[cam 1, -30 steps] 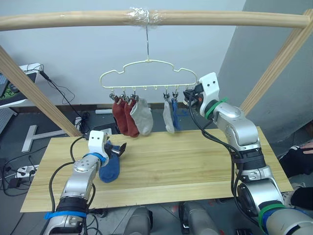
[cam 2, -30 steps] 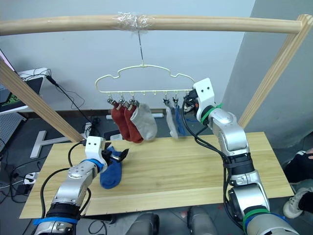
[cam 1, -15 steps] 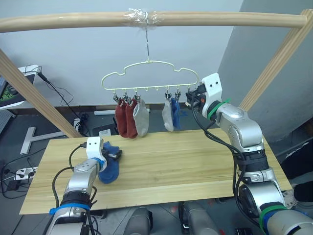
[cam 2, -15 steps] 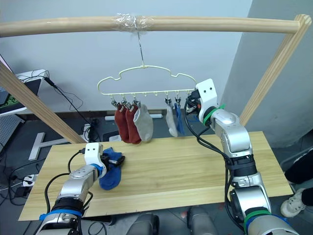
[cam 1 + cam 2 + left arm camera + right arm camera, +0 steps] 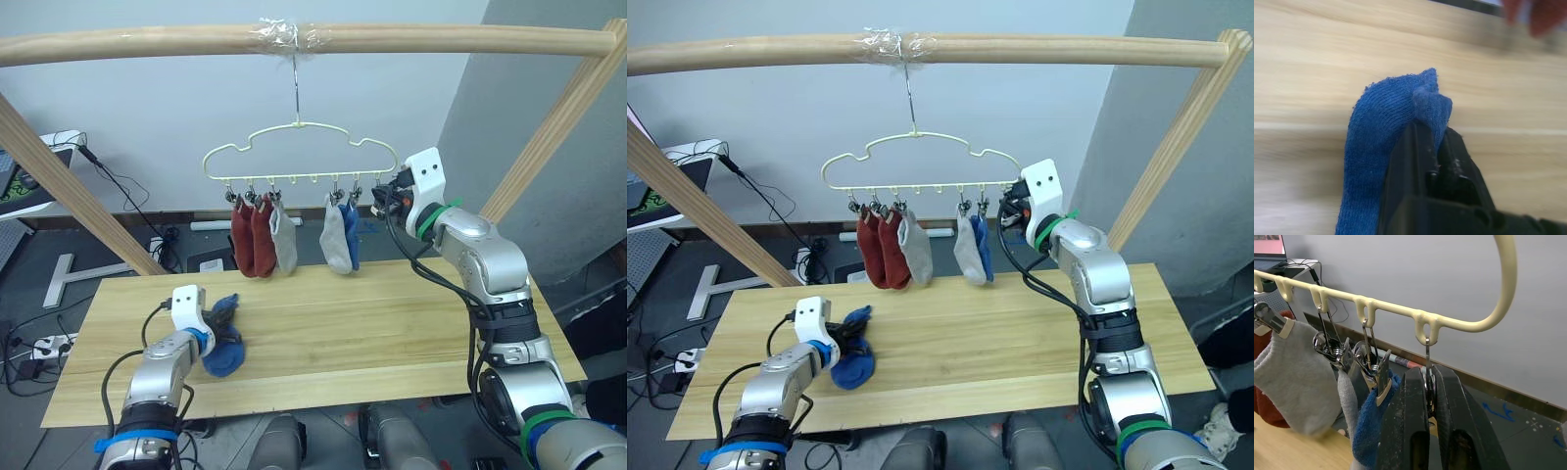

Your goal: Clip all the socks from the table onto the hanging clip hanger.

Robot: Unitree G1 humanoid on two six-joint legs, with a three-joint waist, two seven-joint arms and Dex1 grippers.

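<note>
One blue sock [image 5: 224, 345] lies on the left part of the light wood table [image 5: 372, 323]. My left gripper [image 5: 1432, 133] is shut on a bunched edge of that sock, low over the tabletop. The pale yellow-green clip hanger [image 5: 299, 127] hangs by its hook from the pole. Clipped to it are two rust red socks [image 5: 250, 240], a grey sock [image 5: 285, 245], another grey sock [image 5: 336, 245] and a blue sock [image 5: 353, 240]. My right gripper [image 5: 1427, 377] is shut on the bare metal clip [image 5: 1426, 355] at the hanger's right end.
A round wooden pole [image 5: 441, 37] spans the top, carried by slanted poles at the left [image 5: 69, 191] and right [image 5: 549, 137]. Cables and equipment lie on the floor behind the table at the left [image 5: 59, 157].
My left gripper came down and shut on the blue sock, bunching it. The hung socks swayed slightly. The right arm kept its hold on the end clip.
</note>
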